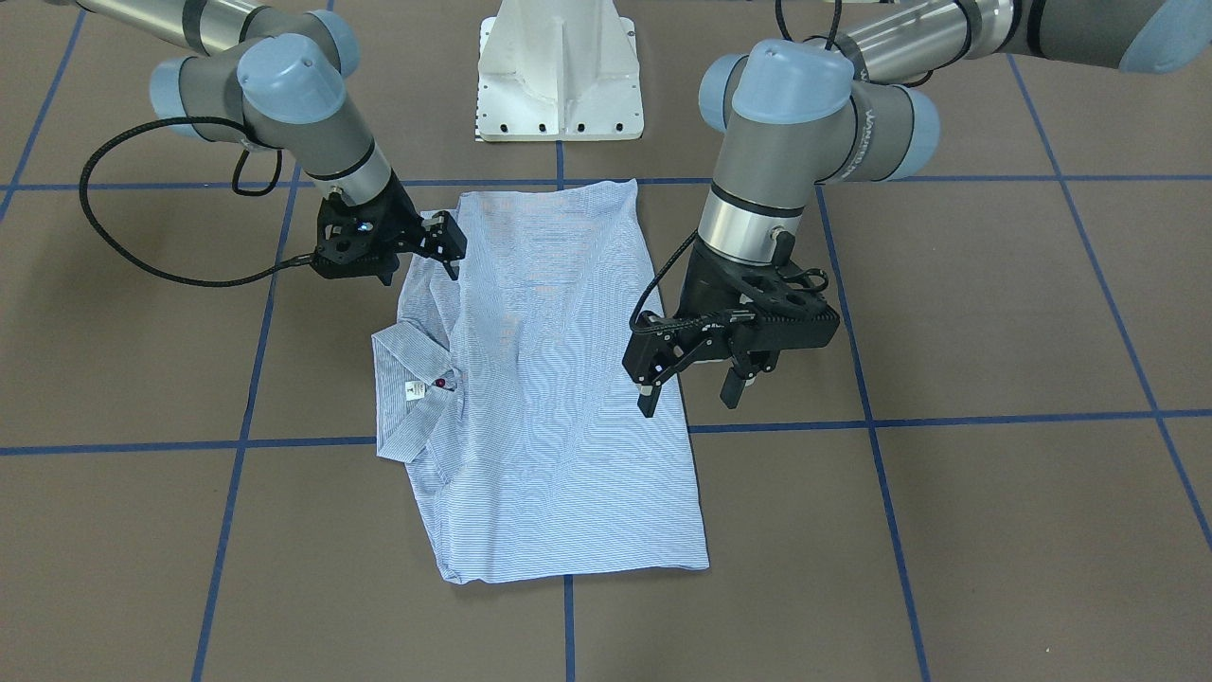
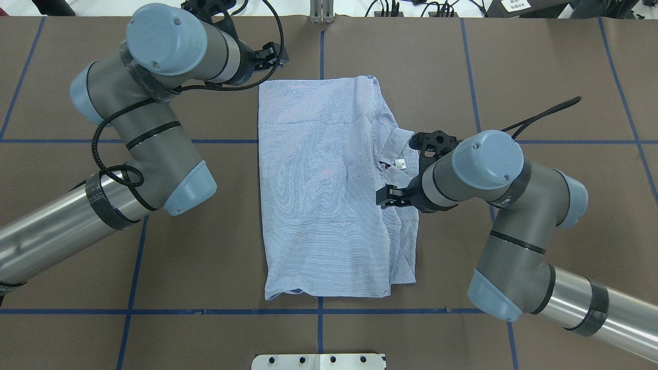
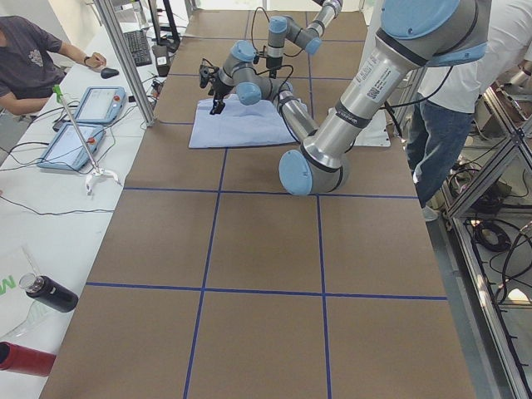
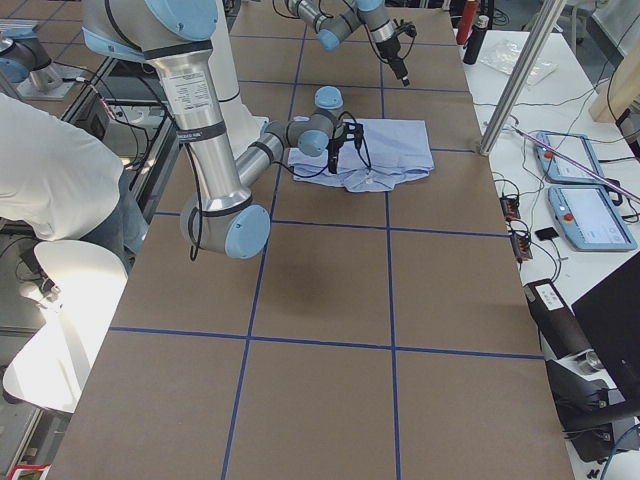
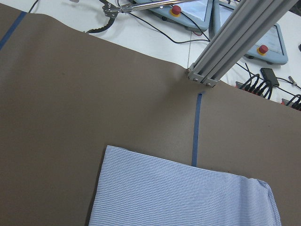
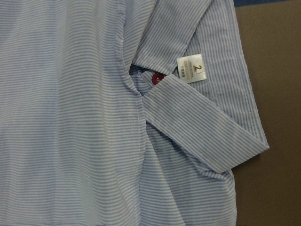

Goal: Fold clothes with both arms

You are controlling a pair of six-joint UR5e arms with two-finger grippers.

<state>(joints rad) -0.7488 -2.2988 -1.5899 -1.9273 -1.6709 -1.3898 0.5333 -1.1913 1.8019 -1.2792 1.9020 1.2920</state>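
Observation:
The striped shirt (image 1: 549, 398) (image 2: 318, 195) lies folded to a long rectangle on the brown table, its collar (image 1: 402, 379) (image 6: 188, 122) with white label (image 6: 190, 68) and red button (image 6: 158, 78) on the robot's right. My left gripper (image 1: 689, 404) (image 2: 275, 55) hangs open and empty, raised over the shirt's far left corner (image 5: 113, 155). My right gripper (image 1: 453, 254) (image 2: 383, 198) sits low at the shirt's right edge, on the near side of the collar; its fingers look open. Whether they touch the cloth, I cannot tell.
The white pedestal base (image 1: 559, 76) stands at the near edge. An aluminium post (image 5: 235, 42) and control tablets (image 5: 188, 12) line the far edge. A seated person (image 3: 33, 58) and a standing one (image 4: 50, 170) are beside the table. Blue tape lines (image 1: 947, 417) cross the brown surface.

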